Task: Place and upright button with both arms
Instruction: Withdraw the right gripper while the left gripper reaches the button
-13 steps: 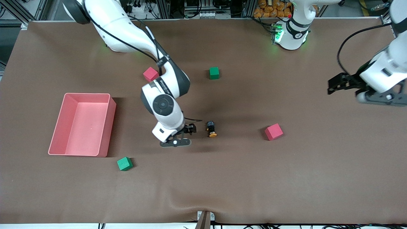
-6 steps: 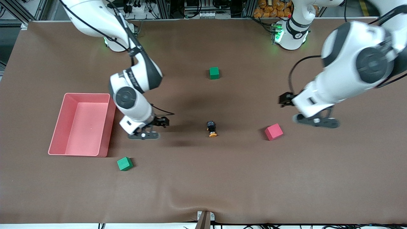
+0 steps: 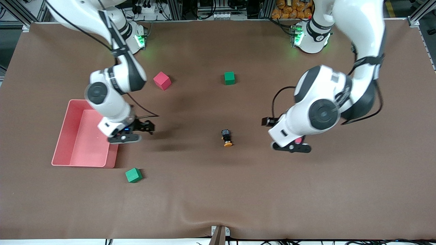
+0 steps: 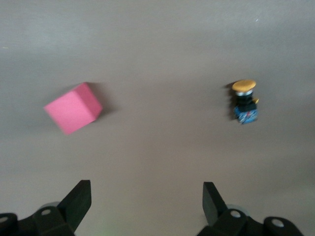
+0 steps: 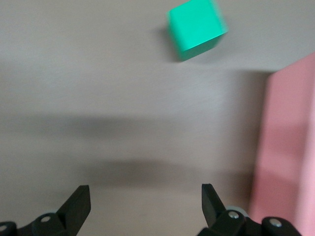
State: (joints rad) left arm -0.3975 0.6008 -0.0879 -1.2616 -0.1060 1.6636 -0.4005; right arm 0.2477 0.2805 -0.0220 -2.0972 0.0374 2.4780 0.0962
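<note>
risk: button (image 3: 226, 137) lies on its side, tiny and round-bodied; a pinch off centre or across the cap would likely roll it or squirt it out.
risk 2: pink cube (image 4: 73, 107) sits just beside the left claw's path; a low sweep toward the button could knock it.
risk 3: only the left arm nearing the one small part near the surface (image 3: 218, 204) middle; claws could foul each other if they close in together.
button: mid-surface, well clear of all edges, orange cap toward the front camera edge, body toward the robots' edge. Nothing touching it.
left claw (image 3: 290, 147): over the pink cube, toward the left arm's end from the button; fingers (image 4: 78, 201) spread wide, nothing held. Wrist camera looks straight down, button ahead of the fingertips.
right claw (image 3: 131, 131): over the rim of the pink bin (image 3: 64, 127), well apart from the button; fingers (image 5: 77, 203) wide apart, empty. Green cube (image 5: 197, 27) in its wrist view.
judgement: neither arm on the part yet; left looks the likelier to reach it.
</note>
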